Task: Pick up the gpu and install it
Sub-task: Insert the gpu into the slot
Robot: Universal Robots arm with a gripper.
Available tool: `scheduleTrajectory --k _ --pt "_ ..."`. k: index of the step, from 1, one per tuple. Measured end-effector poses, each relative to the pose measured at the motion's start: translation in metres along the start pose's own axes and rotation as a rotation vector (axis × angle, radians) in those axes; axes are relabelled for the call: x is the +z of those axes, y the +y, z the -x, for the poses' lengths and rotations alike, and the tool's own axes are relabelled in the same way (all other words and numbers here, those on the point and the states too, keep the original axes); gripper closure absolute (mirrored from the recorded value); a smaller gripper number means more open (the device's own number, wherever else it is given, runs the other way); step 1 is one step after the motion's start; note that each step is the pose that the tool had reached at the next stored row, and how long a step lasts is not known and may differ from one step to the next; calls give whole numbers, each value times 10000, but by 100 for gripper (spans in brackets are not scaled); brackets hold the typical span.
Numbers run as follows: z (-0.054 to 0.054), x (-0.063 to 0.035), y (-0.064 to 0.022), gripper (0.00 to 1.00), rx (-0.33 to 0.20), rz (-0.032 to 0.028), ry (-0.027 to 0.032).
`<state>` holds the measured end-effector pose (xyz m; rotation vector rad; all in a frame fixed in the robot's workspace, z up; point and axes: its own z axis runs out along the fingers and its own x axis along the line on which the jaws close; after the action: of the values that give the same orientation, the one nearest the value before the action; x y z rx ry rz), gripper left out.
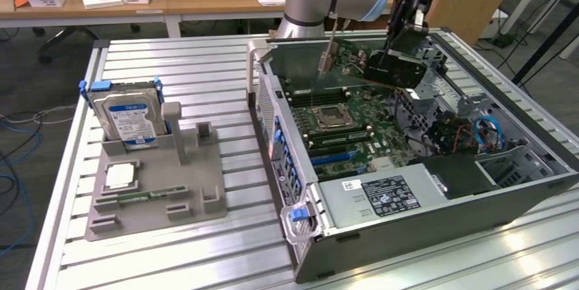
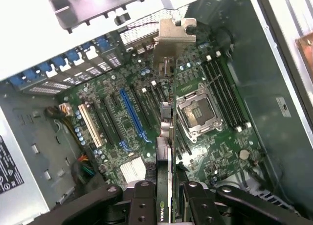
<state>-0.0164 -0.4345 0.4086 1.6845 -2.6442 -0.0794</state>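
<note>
Exterior view, and the action is all in the upper right of the frame. The gripper (image 1: pixel 398 47) is clamped on the gpu (image 1: pixel 373 70) and holds it in the air above the open computer case (image 1: pixel 434 229). The card sits over the far end of the motherboard (image 1: pixel 348 124) and, as far as I can tell, touches nothing below. It looks tilted, with its silvery bracket (image 1: pixel 327 53) on the end nearer the frame's left. Over at the exterior view's left, the hard drive (image 1: pixel 129 117) stands in the grey tray (image 1: pixel 158 198), well apart from all this. Wrist view now, sighting straight along the card's edge: the fingers (image 2: pixel 142 203) pinch the gpu (image 2: pixel 166 137) from both sides at one end. The bracket (image 2: pixel 172 39) hangs at the other end, near the case's rear wall. Here's the worry: the card's line runs between the blue slot (image 2: pixel 132 112) and the open CPU socket (image 2: pixel 198 110), beside the slot rather than over it. Brought down off-line, I'd judge its connector edge could land on board parts or the socket frame. Held by one end only, it could pivot in the pinch and go in crooked. The bracket could also catch the rear wall's lip and jam.
</note>
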Motion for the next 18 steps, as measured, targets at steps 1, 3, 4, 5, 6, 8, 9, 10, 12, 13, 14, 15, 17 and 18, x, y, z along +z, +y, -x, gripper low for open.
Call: scheduleTrajectory --k 1,3,4,5,6,8,9,10,12,13,14,15,17,18 --pt "0 0 0 74 -126 3 6" --pt "0 1 0 74 -380 9 18" --pt "0 2 0 74 -688 16 32" --pt "0 2 0 74 -836 19 39" --pt "0 3 0 74 -965 22 45" --pt "0 3 0 74 -1230 28 56" --pt "0 4 0 74 -1359 31 62" --pt "0 4 0 74 -1488 34 69" --pt "0 5 0 74 -1891 43 86" --pt "0 6 0 74 -2019 46 92" --pt "0 6 0 74 -2148 49 98" --pt "0 6 0 74 -2285 52 104" --pt "0 7 0 74 -2574 59 118" --pt "0 7 0 74 -2735 62 125"
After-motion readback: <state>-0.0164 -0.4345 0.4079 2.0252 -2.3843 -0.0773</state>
